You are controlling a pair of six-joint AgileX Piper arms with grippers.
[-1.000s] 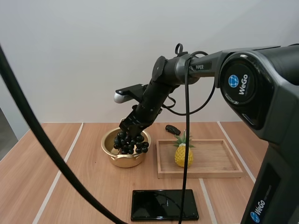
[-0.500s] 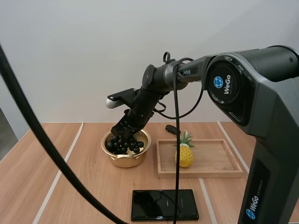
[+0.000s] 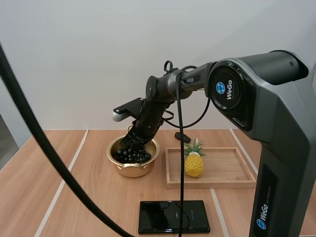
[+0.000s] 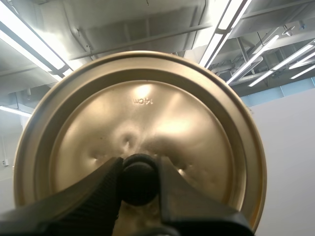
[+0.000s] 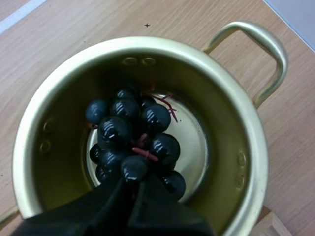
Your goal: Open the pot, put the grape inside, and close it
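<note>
One left end effector (image 4: pixel 139 178) pinches one lid (image 4: pixel 147 110), right end effector (image 5: pixel 134 184) one grape bunch (image 5: pixel 132 132).

Wooden table (image 3: pixel 74 197) carries gold pot (image 3: pixel 129 171), wooden tray (image 3: pixel 212 184), black phone (image 3: pixel 174 216).

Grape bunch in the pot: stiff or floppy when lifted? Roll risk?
Likely floppy: the grape bunch is berries on thin stems, so it should dangle from the right gripper. Glossy skins look slippery. Loose berries could roll, though the pot walls would contain them.

Grapes (image 3: pixel 131 154) in pot (image 3: pixel 131 171) — tray (image 3: pixel 228 166) beside
</note>
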